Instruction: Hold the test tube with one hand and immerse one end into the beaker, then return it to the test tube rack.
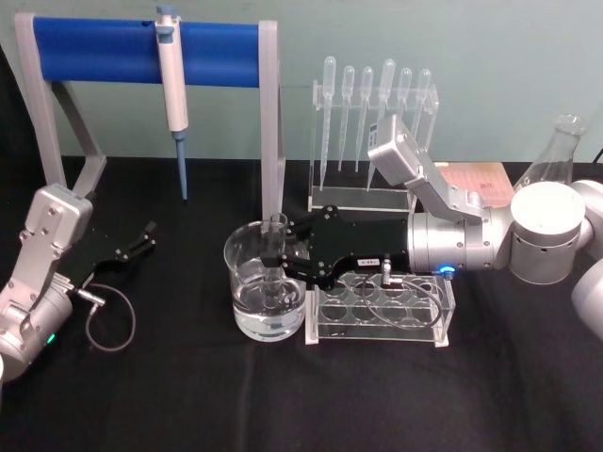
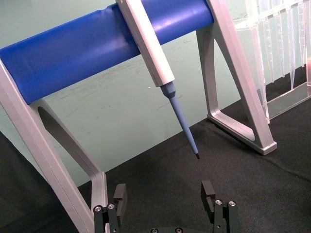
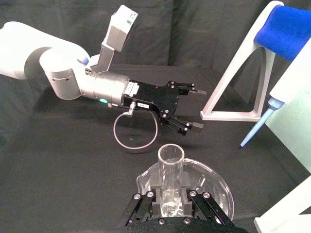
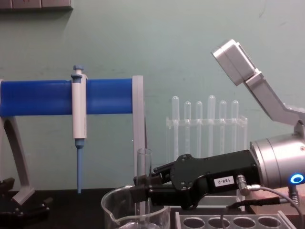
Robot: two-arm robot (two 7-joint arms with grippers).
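1. The left tool (image 1: 145, 237) rests low over the black worktop (image 1: 188, 395) at the far left. Its fingers (image 2: 209, 191) are spread apart with nothing between them, and it points towards the blue stand.
2. The blue stand (image 1: 94, 42) rises behind it. A white-and-blue pipettor (image 1: 172, 85) hangs from the stand's bar with its tip down, clear of the cloth.
3. The beaker (image 1: 247, 315) stands near the middle, just left of the rack and partly filled with clear liquid.
4. The test tube (image 1: 276, 254) stands upright inside the beaker. Its open rim is above the beaker's rim, and in the head view its round lower end reaches down into the liquid.
5. The right tool (image 1: 280, 256) reaches in from the right, level across the top of the rack, and is clenched on the test tube. One finger (image 3: 155, 196) presses each side of the glass, partway up the tube near the beaker's rim.
6. The clear test tube rack (image 1: 377, 331) sits beside the beaker, under the right arm's wrist; whether the two touch cannot be told. The holes in view hold no tube.
7. Farther back, a clear stand carries a row of plastic pipettes (image 1: 377, 85), bulbs upward.
8. At the far right, behind the arm's silver joint, is a glass flask (image 1: 556, 151).
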